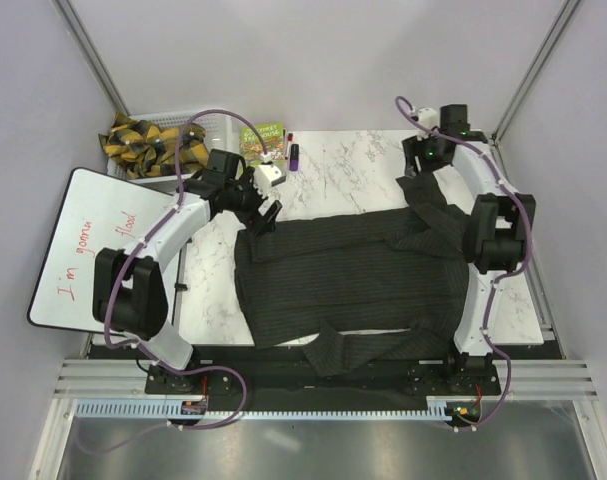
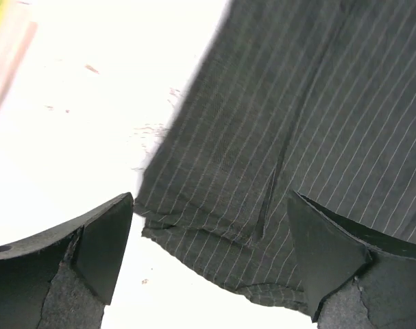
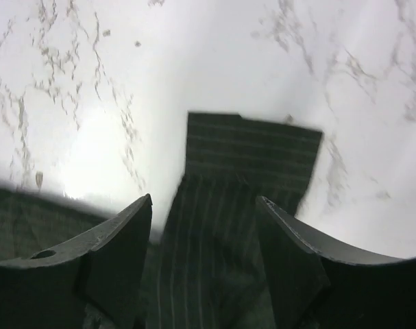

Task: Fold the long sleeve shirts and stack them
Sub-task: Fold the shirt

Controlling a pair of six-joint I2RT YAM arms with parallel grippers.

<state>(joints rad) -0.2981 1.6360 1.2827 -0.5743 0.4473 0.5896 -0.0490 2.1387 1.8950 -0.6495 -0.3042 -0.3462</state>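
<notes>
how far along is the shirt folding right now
Early. Done: the shirt lies spread across the table, with no folded stack in view. In hand: both grippers are open and grip nothing yet. The left gripper hovers over a corner of the cloth, the right gripper over a sleeve cuff. Left: the folds themselves, including the other sleeve draped at the near edge, then stacking.

One striped shirt [image 1: 353, 270], two robot arms [image 1: 168, 240], one whiteboard [image 1: 78, 250], one basket [image 1: 211, 118], one green booklet [image 1: 263, 140].
</notes>
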